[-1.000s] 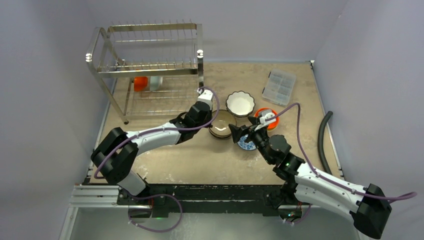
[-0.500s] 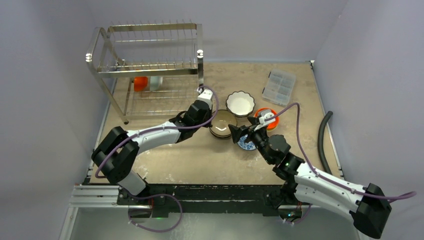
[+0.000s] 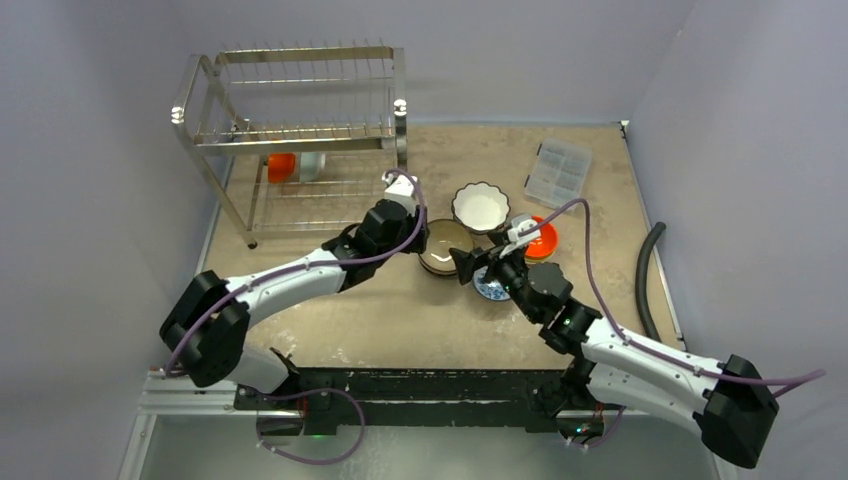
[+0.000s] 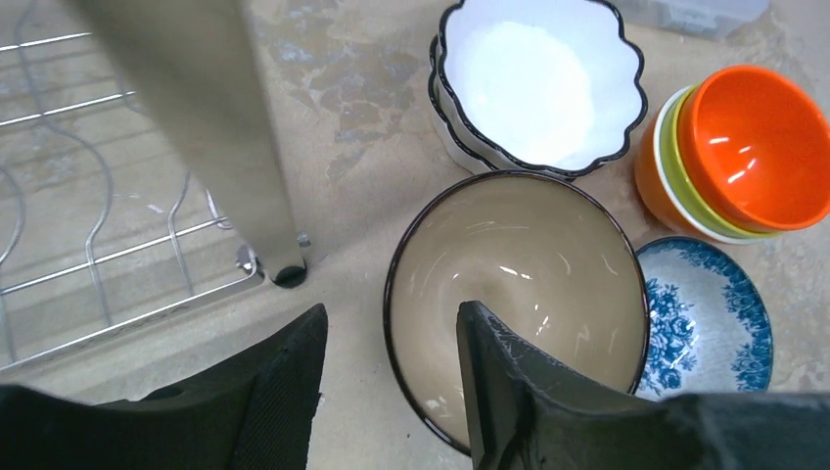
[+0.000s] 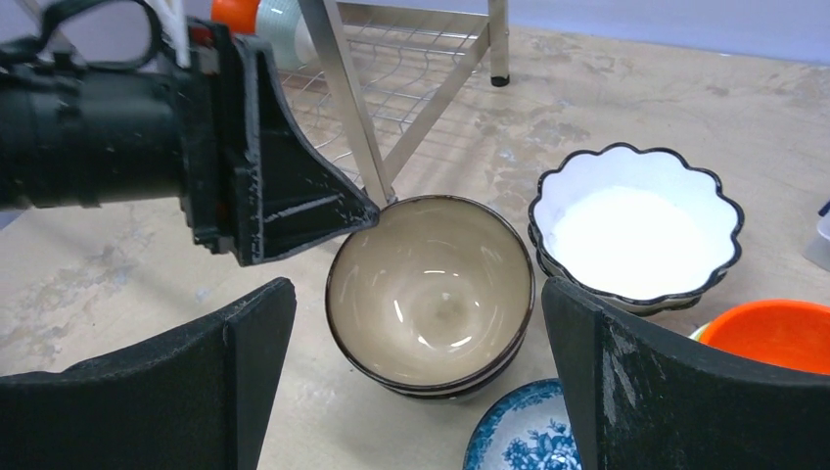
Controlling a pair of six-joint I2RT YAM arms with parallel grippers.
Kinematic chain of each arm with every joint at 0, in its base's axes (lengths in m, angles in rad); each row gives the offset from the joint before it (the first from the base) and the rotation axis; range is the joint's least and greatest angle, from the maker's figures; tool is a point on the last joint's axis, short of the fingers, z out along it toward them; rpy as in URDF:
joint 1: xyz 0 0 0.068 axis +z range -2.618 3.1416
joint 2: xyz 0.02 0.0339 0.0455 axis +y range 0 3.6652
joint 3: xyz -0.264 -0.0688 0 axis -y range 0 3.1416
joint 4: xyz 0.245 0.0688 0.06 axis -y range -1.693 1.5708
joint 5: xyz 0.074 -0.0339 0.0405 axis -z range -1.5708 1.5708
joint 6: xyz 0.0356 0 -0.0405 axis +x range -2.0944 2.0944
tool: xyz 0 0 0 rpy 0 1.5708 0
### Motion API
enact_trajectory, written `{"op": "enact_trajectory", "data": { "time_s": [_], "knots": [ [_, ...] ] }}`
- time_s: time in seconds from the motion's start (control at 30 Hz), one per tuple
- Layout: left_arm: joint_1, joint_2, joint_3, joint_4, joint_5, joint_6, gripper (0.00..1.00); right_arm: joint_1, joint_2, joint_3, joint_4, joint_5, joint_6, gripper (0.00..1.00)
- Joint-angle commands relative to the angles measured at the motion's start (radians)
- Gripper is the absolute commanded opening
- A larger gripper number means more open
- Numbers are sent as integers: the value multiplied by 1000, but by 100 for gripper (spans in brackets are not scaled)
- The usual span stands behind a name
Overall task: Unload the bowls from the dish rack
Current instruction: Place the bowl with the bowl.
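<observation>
A stack of tan bowls [image 3: 445,248] stands on the table, with white scalloped bowls [image 3: 480,207], an orange and yellow-green stack [image 3: 540,238] and a blue-patterned bowl [image 3: 492,288] around it. The steel dish rack [image 3: 300,140] at far left holds an orange bowl [image 3: 281,166] and a pale teal bowl [image 3: 312,167] on its lower tier. My left gripper [image 4: 391,311] is open and empty, with one finger over the tan bowl [image 4: 519,284] and one outside its rim. My right gripper [image 5: 416,289] is open wide and empty, just short of the tan stack [image 5: 431,289].
The rack's front right leg [image 4: 235,147] stands close beside my left gripper. A clear compartment box [image 3: 558,173] lies at the back right. A black hose [image 3: 648,280] runs along the right table edge. Walls enclose the table on three sides.
My left arm has risen a little. My right gripper has shifted slightly left and farther, toward the tan stack. The bowls have not moved.
</observation>
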Motion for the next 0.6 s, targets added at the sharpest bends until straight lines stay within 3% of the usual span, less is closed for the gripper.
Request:
{"op": "enact_trajectory", "data": {
  "time_s": [0.0,0.33,0.57],
  "knots": [
    [21,-99,-48,11,-66,-2,53,-2,63,68,76,-51,-11,99],
    [187,-275,-215,16,-114,-27,65,-1,322,169,234,-110,-40,99],
    [231,-321,-262,9,-216,-26,76,-13,504,271,330,-170,-78,99]
  ]
}}
